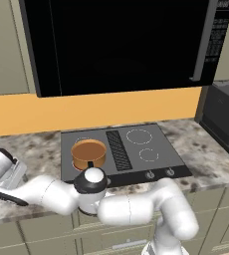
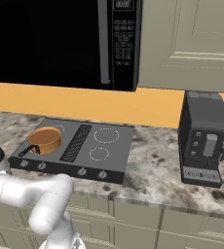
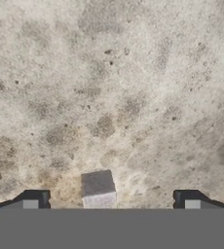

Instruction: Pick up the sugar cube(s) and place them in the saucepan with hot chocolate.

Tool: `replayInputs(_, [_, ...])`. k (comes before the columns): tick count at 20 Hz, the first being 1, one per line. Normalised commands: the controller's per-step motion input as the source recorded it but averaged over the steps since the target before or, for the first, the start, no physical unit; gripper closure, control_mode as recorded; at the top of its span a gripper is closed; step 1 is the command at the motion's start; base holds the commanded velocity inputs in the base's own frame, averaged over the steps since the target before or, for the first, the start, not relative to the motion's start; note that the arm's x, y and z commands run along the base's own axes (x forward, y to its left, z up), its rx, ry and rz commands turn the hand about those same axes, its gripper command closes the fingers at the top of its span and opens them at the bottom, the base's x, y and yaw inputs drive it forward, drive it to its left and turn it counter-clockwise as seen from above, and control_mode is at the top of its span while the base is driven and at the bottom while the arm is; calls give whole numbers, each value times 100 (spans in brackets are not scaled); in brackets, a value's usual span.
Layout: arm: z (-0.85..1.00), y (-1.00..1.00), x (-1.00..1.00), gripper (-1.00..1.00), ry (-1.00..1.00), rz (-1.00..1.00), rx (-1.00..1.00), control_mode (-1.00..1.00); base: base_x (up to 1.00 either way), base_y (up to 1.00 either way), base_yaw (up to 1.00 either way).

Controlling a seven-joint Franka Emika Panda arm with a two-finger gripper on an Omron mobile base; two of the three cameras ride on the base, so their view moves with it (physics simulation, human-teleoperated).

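Where speckled granite counter [image 3: 133, 87] spreads, sugar cube [image 3: 98, 188], saucepan [image 1: 88, 154] on cooktop [image 1: 136, 149]

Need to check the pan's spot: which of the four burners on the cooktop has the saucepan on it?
The front-left burner, nearest the knobs: the saucepan covers it, while the other burners on the cooktop stay bare.

wall [image 1: 86, 109]: orange | counter [image 2: 158, 170]: speckled stone | cabinets [image 2: 192, 44]: beige | microwave [image 1: 121, 40]: black

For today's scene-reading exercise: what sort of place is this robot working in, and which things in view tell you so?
A rendered home kitchen, most likely: a cooktop set into a speckled stone counter, a black microwave mounted above it, and a coffee machine beside cabinet doors. A copper saucepan sits on one burner.
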Motion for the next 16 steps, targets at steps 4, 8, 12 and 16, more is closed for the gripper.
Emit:
replayInputs(4, [-16,16,17,-100,0,0,0,-100,0,0,0])
replayInputs(8, [-21,28,1,-100,4,0,0,-100,0,0,0])
replayInputs(12, [-17,19,-1,-100,6,0,0,-100,0,0,0])
replayInputs(16, [-3,0,-24,-100,0,-7,0,-100,0,0,0])
